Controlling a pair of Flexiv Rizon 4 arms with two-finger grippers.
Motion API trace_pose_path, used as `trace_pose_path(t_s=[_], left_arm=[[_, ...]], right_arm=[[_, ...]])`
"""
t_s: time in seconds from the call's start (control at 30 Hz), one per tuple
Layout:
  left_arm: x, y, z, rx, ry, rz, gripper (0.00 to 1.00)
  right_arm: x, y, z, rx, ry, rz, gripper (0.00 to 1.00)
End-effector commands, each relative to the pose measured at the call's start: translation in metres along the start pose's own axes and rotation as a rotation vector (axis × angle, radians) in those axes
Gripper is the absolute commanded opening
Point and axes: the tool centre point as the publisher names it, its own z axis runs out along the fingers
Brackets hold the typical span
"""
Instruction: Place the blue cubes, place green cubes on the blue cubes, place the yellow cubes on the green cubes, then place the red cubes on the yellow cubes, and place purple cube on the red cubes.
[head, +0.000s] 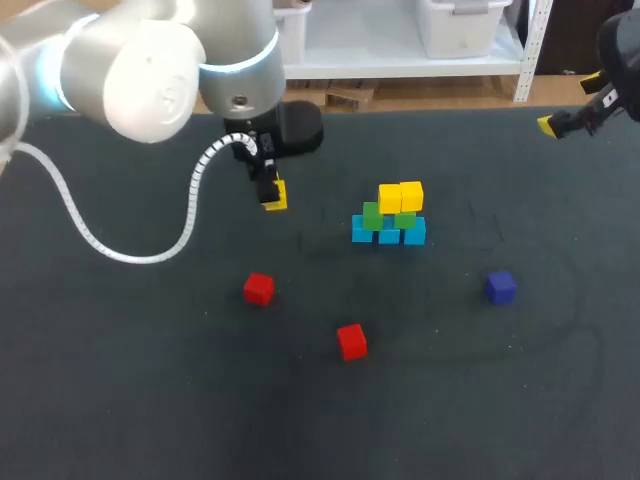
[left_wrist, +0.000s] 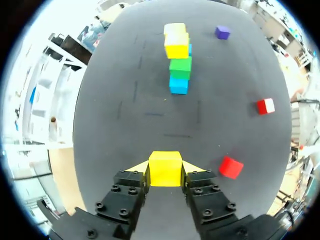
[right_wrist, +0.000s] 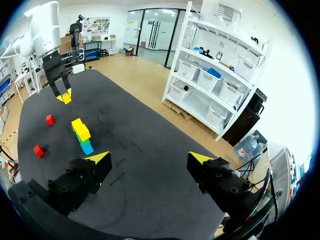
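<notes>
The left arm (head: 140, 70) comes in from the table's (head: 120, 380) far left corner, its wrist bent so the fingers point straight down over the left-centre of the surface. The left gripper (head: 272, 196) is clamped on a yellow cube (left_wrist: 165, 168), one finger pressed against each side of it. A white coiled cable (head: 150, 250) loops down from this wrist over the left part of the surface.

Nearer the front edge, one red cube (head: 258, 288) lies in front of that gripper. A second red cube (head: 351, 341) lies further right and closer to the front edge, and the two are well apart.

The stack stands near the middle of the table, right of the left gripper. A row of blue cubes (head: 389, 234) rests on the surface, two green cubes (head: 373, 215) sit on them, and two yellow cubes (head: 400, 196) sit side by side on top.

The purple cube (head: 500, 287) lies alone to the right of the stack, towards the front.

The right arm (head: 620, 60) enters at the far right corner and is held high near the back edge, well apart from every cube. The right gripper (right_wrist: 150, 159) has its fingers spread wide with nothing between them.
</notes>
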Motion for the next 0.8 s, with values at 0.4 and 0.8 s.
trace_pose_path(t_s=[0.4, 0.8], left_arm=[[0.0, -0.01, -0.025, -0.056, -0.068, 0.025, 0.0], [0.0, -0.01, -0.025, -0.056, -0.068, 0.025, 0.0]], right_arm=[[0.0, 0.004, -0.002, 0.054, 0.003, 0.002, 1.0], [0.0, 0.004, -0.002, 0.054, 0.003, 0.002, 1.0]])
